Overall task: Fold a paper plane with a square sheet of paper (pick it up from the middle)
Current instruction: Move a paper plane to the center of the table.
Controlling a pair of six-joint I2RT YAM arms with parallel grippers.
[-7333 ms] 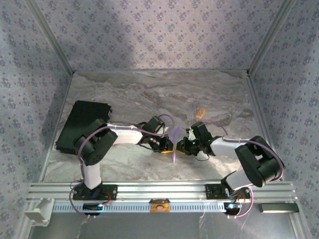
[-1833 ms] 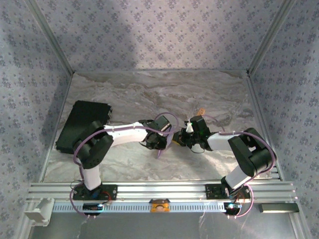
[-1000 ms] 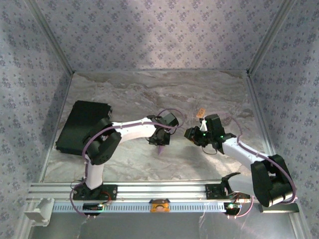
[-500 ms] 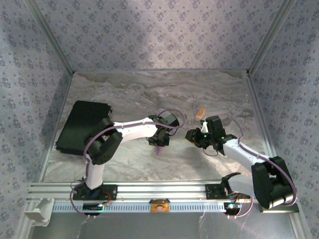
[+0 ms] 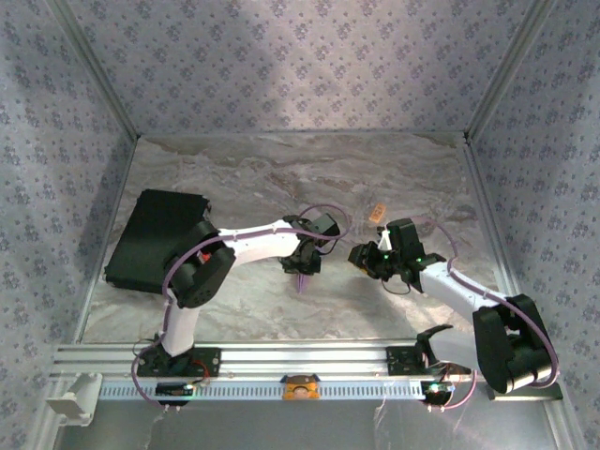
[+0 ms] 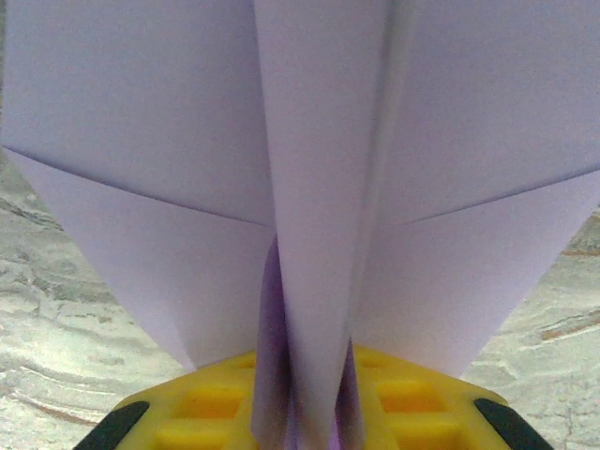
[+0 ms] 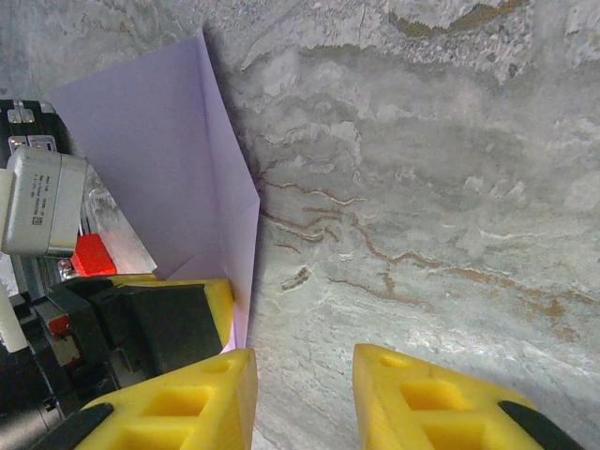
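The left tool (image 6: 305,417), with yellow ribbed fingers, has the keel of the matte, sharply creased pale lavender paper plane (image 6: 319,187) between them; whether it clenches, I cannot tell. Its arm stretches forward, wrist bent down. Right of the plane, the right tool (image 7: 305,394) is parted and empty above the grey marbled counter (image 7: 422,187).

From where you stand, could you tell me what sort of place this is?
Probably a lab robot test cell: an aluminium frame, patterned cloth walls, a marble-look tabletop, and a left arm and right arm bolted to a rail.
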